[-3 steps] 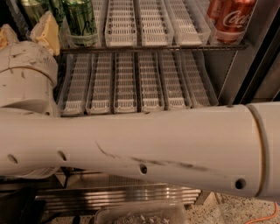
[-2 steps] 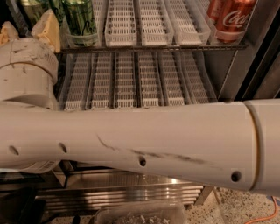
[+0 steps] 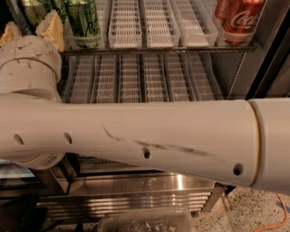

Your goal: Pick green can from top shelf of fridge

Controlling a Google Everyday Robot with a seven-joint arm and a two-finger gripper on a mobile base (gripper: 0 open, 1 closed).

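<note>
Green aluminium, shiny and crossed with dark markings: the green can (image 3: pixel 84 20) stands upright at the front of the top shelf (image 3: pixel 149 50) of the fridge (image 3: pixel 272 59). Its foot sits behind the clear lip of a white slotted tray, just to the right of the robot's hand (image 3: pixel 29 31) as the camera sees it.

The hand sits at the upper left of the view, level with the shelf front. It is released, with its two tan finger pads (image 3: pixel 52 29) spread apart. The can stands outside that gap, beside the nearer pad; whether the two touch cannot be told. Part of a second green can (image 3: pixel 32 7) shows above the hand, farther back.

Well to the right of the hand, at the far end of the same shelf, a red Coca-Cola can (image 3: pixel 242 20) stands at the front of its lane, with another red can (image 3: pixel 222 9) behind it. White trays (image 3: pixel 156 22) run back in rows between the green and red cans, and the lower rack (image 3: pixel 136 77) below the hand carries more of them.

The robot's white arm (image 3: pixel 149 136), scuffed with dark streaks, crosses the whole view beneath the hand. Under it lie the stainless-steel base (image 3: pixel 136 190) and a clear plastic tub (image 3: pixel 145 224) holding something pale that cannot be made out.
</note>
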